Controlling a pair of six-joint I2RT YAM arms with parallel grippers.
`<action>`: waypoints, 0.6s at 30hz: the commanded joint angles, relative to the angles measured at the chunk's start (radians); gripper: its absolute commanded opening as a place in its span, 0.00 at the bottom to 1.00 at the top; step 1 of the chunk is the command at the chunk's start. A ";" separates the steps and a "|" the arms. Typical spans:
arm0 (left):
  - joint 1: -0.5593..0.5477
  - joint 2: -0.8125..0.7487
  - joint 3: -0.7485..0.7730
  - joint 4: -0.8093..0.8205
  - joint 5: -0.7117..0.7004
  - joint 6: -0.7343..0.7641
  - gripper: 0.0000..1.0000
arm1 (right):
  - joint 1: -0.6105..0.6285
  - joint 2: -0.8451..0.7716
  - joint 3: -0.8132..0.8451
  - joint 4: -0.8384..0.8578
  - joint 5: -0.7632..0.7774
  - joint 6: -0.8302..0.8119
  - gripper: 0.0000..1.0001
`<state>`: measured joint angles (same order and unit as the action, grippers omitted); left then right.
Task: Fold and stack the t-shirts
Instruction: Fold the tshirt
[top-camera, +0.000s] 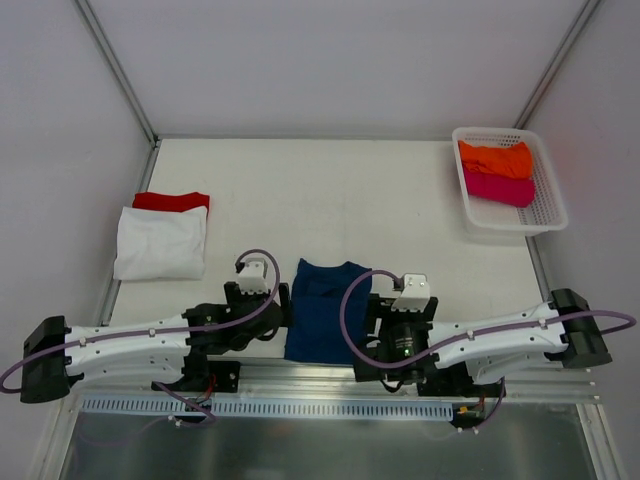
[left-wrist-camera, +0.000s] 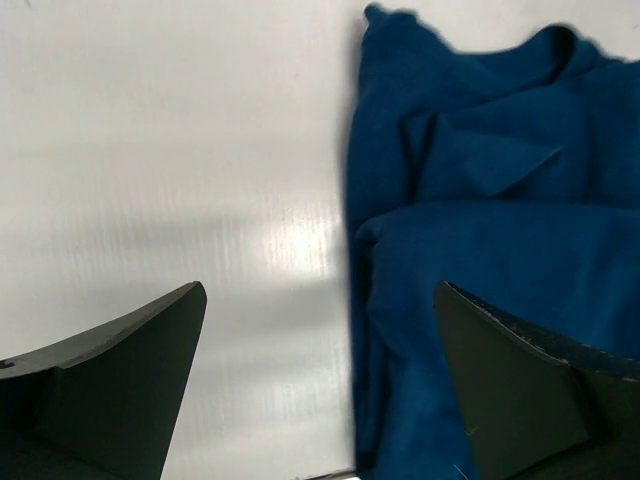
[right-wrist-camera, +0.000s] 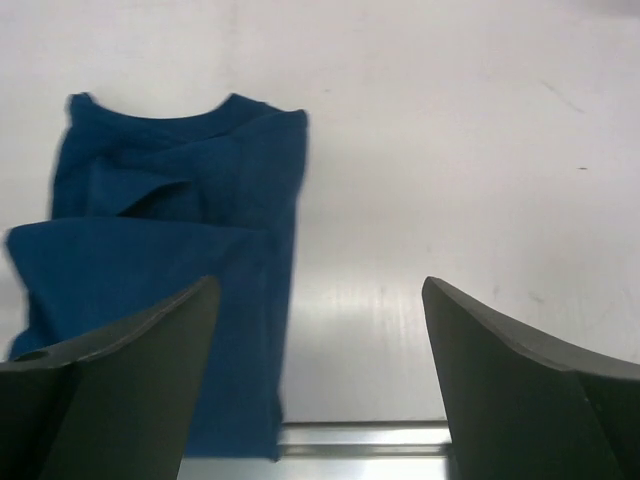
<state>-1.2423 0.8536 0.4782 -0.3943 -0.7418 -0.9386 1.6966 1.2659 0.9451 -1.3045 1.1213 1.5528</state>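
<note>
A navy blue t-shirt (top-camera: 322, 308) lies folded into a compact rectangle at the table's near edge, collar away from me; its print is hidden. It also shows in the left wrist view (left-wrist-camera: 490, 250) and the right wrist view (right-wrist-camera: 170, 270). My left gripper (top-camera: 286, 308) is open at its left edge, with nothing between the fingers but table and the shirt's edge (left-wrist-camera: 320, 300). My right gripper (top-camera: 366, 312) is open at its right edge (right-wrist-camera: 320, 300), also holding nothing. A folded white t-shirt (top-camera: 160, 242) lies on a red one (top-camera: 172, 201) at the far left. Orange (top-camera: 494, 158) and magenta (top-camera: 498, 187) t-shirts lie in the basket.
A white mesh basket (top-camera: 548, 205) stands at the back right corner. The table's metal front rail (top-camera: 330, 375) runs under the shirt's near end. White walls with metal posts close the left, back and right sides.
</note>
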 joint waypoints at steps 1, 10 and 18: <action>0.007 -0.053 -0.079 0.080 0.047 0.003 0.99 | -0.046 -0.078 -0.089 0.118 -0.006 -0.124 0.87; 0.006 -0.194 -0.196 0.256 0.114 0.086 0.99 | -0.159 -0.194 -0.379 0.710 -0.129 -0.489 0.86; 0.006 -0.056 -0.162 0.386 0.174 0.119 0.99 | -0.183 -0.161 -0.382 0.839 -0.173 -0.569 0.85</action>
<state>-1.2419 0.7547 0.2893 -0.1062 -0.6018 -0.8513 1.5181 1.0969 0.5442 -0.5770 0.9668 1.0523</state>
